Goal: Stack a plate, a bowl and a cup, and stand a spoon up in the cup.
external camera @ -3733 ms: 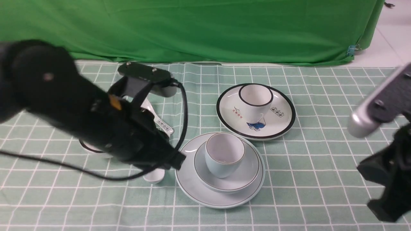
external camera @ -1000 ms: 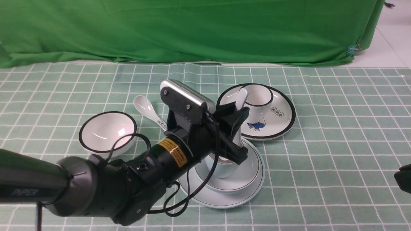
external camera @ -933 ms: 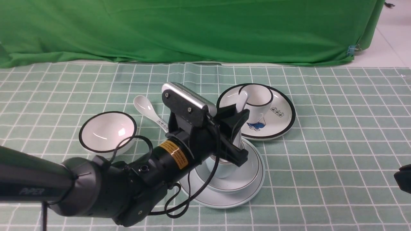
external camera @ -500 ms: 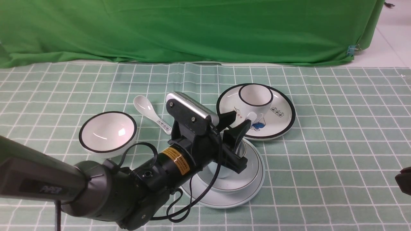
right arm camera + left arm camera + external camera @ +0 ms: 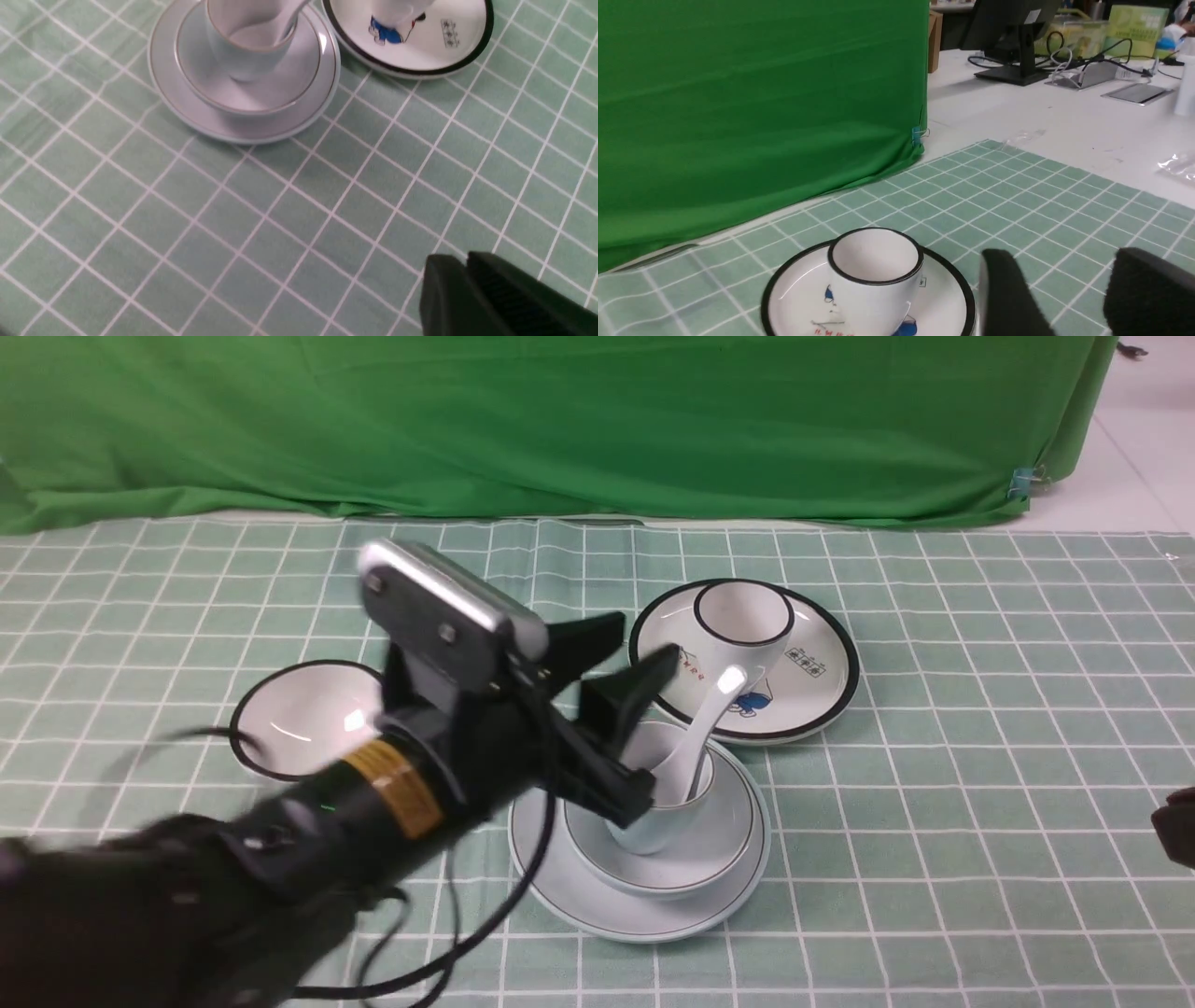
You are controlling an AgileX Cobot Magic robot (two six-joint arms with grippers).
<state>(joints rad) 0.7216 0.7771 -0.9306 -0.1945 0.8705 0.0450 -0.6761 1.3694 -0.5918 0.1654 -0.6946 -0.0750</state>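
Front view: beside the left claw (image 5: 644, 723), parted and holding nothing, the spoon (image 5: 707, 723) leans in the cup (image 5: 644, 831), in the bowl (image 5: 653, 873) on the plate (image 5: 644, 919); right view: the right claw (image 5: 460, 284), jaws together and gripping nothing, is well apart from that stack

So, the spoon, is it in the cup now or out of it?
In. The spoon leans with its bowl end inside the cup and its handle sticking out over the rim.
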